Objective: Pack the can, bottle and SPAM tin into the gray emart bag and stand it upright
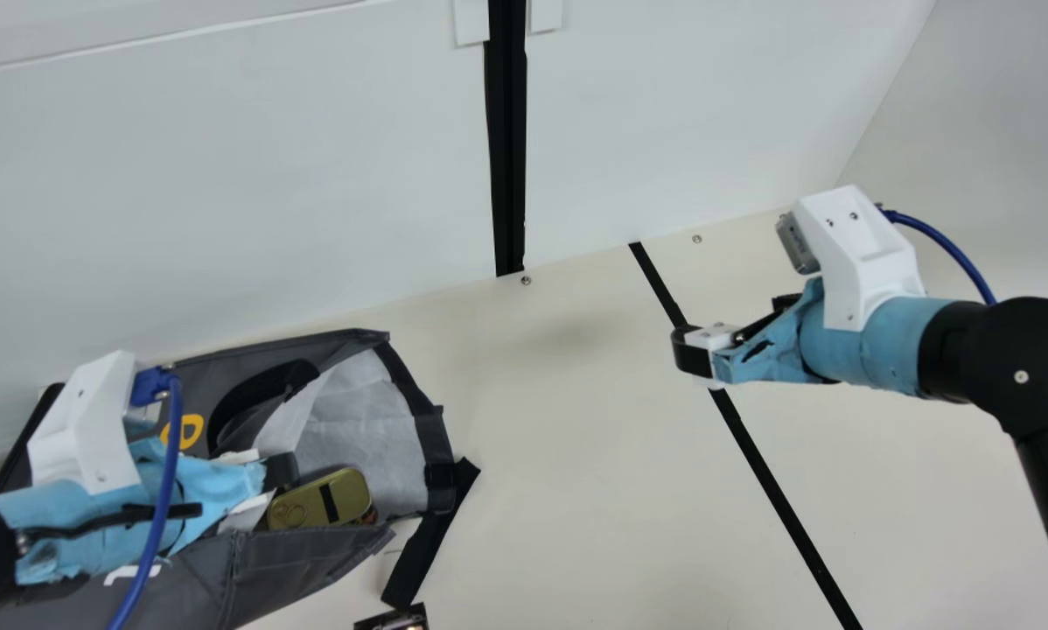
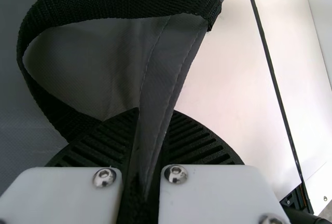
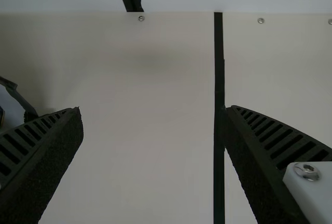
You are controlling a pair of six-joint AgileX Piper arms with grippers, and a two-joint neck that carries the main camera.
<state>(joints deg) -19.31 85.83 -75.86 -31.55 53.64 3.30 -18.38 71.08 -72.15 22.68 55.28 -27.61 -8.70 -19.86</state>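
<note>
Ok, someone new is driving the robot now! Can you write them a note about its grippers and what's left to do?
Left gripper: shut on an edge of the gray emart bag.
Right gripper: open, holding nothing, above the table.
Things: the bag lies on its side, mouth open, SPAM tin inside near the mouth.
Done: the SPAM tin is in. I can't tell about the can and bottle.
To do: check those two, then stand the bag upright.

Soft light leaves faint shadows on the table (image 1: 594, 472).
</note>
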